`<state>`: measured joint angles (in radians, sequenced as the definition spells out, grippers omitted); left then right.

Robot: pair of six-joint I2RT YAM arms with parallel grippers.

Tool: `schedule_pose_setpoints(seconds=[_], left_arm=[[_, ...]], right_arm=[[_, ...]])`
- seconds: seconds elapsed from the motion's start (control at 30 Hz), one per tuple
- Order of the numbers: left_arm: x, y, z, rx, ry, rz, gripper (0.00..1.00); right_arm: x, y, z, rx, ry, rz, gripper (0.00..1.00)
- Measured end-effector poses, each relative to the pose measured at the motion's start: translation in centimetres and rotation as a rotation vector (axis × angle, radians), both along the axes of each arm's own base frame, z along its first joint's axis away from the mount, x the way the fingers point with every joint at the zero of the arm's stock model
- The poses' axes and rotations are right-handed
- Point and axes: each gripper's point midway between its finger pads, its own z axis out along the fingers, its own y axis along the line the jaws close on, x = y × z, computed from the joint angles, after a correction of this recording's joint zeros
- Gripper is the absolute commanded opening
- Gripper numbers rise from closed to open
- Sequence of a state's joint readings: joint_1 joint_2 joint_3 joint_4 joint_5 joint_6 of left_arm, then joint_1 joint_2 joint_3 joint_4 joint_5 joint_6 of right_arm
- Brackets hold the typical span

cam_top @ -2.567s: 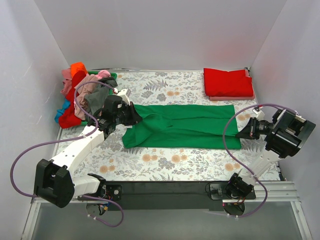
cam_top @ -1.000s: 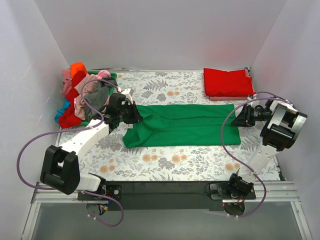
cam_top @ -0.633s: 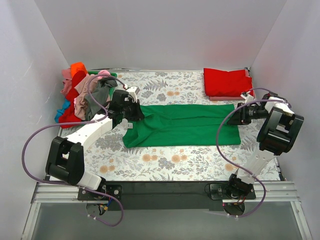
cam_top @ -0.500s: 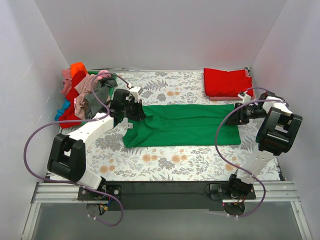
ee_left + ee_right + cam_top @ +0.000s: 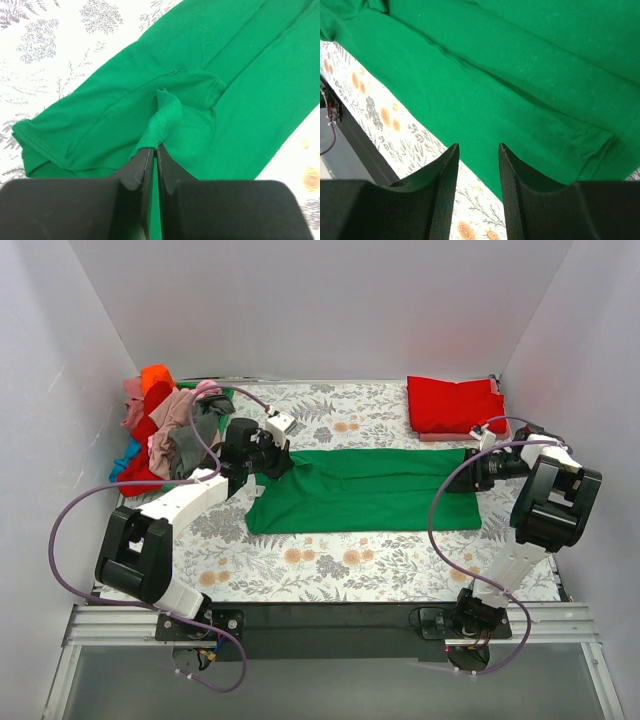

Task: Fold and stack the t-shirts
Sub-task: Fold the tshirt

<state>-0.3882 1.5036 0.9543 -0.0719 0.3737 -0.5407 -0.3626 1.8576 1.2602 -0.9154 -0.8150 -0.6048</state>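
A bright green t-shirt (image 5: 365, 490) lies folded into a long strip across the middle of the floral cloth. My left gripper (image 5: 283, 462) is shut on a pinch of its upper left edge (image 5: 162, 122) and lifts that fold a little. My right gripper (image 5: 472, 468) hovers open over the shirt's right end (image 5: 520, 75), holding nothing. A folded red t-shirt (image 5: 455, 405) lies at the back right on a pink one. A heap of red, orange, pink, grey and blue shirts (image 5: 160, 435) sits at the back left.
The floral-print cloth (image 5: 350, 560) covers the table. A green plastic basket (image 5: 222, 390) shows behind the heap at the back left. White walls close in the left, back and right sides. A black rail (image 5: 330, 625) runs along the near edge.
My left gripper has moved back and to the right along the shirt's left end, drawing the pinched edge with it. My right gripper has moved up and left to the shirt's right end.
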Motion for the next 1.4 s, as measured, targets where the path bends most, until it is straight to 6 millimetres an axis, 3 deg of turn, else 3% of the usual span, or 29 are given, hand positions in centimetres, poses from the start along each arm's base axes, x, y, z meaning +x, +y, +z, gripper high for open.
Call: schedule_pose_setpoints(seconds=[0.37,0.5,0.63,0.83,1.0,1.13,1.23,1.4], left_arm=[[0.7,1.0,-0.9,0.069,-0.098,-0.006,0.00],[-0.1,1.6,-1.6,0.088,-0.131,-0.012,0.00],[-0.5,2.0,-1.9,0.102,-0.164,-0.019,0.00],[0.0,2.0,-1.4,0.103,-0.199,-0.022,0.00],[-0.2,2.0,-1.6,0.109,-0.221,-0.037,0.00],[-0.8,2.1,-2.3,0.118,-0.218,-0.053,0.00],[-1.1,2.2,-2.6,0.121,-0.216,-0.057,0.00],[-1.5,2.3,-1.8,0.113,-0.240,-0.059,0.00]], right_arm=[[0.0,0.8,0.4,-0.007,-0.026,0.035,0.47],[0.0,2.4,1.0,-0.027,-0.085,0.124,0.52],[0.0,6.5,2.2,-0.045,-0.169,0.326,0.60],[1.1,15.5,5.7,-0.060,-0.507,0.780,0.67],[2.4,22.5,7.0,-0.021,-0.741,1.060,0.69],[6.1,26.9,6.0,-0.031,-0.854,1.162,0.70],[7.1,29.4,4.2,-0.046,-0.883,1.218,0.70],[7.1,32.0,1.5,-0.073,-0.890,1.294,0.70]])
